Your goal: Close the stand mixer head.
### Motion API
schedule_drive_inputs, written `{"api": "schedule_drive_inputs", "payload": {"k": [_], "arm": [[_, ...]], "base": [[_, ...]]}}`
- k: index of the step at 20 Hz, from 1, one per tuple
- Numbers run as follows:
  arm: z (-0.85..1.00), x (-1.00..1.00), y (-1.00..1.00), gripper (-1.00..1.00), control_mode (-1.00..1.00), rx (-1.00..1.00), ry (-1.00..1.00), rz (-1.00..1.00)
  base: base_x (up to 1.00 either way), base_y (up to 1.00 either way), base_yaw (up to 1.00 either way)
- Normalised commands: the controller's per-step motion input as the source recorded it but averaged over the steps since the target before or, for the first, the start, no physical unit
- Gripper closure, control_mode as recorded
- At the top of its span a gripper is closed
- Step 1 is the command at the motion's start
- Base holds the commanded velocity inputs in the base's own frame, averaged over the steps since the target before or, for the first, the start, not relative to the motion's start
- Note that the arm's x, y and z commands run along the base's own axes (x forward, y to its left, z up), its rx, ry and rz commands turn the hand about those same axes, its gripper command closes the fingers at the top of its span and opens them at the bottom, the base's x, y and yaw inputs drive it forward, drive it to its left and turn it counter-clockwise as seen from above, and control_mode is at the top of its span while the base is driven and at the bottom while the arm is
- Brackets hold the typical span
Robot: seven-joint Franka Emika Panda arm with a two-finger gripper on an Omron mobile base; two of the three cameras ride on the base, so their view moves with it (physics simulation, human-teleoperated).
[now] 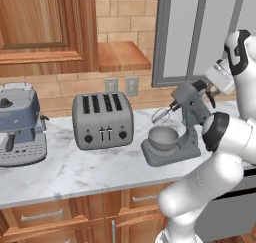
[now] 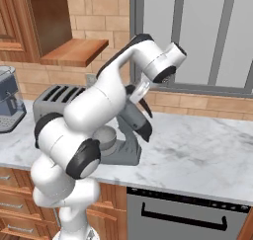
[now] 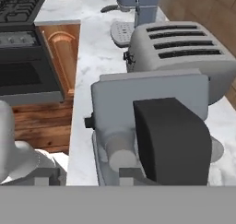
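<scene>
Left base view, stock on the marble counter (image 1: pixel 75 172): one stand mixer, its stand mixer head (image 1: pixel 189 98) tilted up at the front over one bowl (image 1: pixel 163 137), whisk hanging clear; one four-slot toaster (image 1: pixel 102 119); one espresso machine (image 1: pixel 17 122). My tool (image 1: pixel 212 93) sits at the head's raised front end, apparently touching; I cannot tell its jaw width. Risk, as I judge: pressing on the raised front end could slip off or shove the whole mixer.

Both base views overlook the counter (image 1: pixel 75 172) from either side; the hand view looks down close over the stand mixer head (image 3: pixel 147 94).
</scene>
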Motion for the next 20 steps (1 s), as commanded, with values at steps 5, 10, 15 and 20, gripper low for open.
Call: {"api": "schedule_drive_inputs", "payload": {"k": [5, 10, 15, 20], "arm": [[-1.00, 0.00, 1.00, -1.00, -1.00, -0.01, -0.08, 0.17], [-1.00, -0.02, 1.00, -1.00, -1.00, 0.00, -0.23, 0.12], [-1.00, 0.00, 1.00, -1.00, -1.00, -0.02, -0.25, 0.11], [-0.87, 0.11, 1.00, -1.00, -1.00, -0.25, -0.30, 0.18]], "base": [[0.00, 0.00, 0.00], [0.00, 0.00, 0.00], [0.00, 0.00, 0.00], [0.00, 0.00, 0.00]]}}
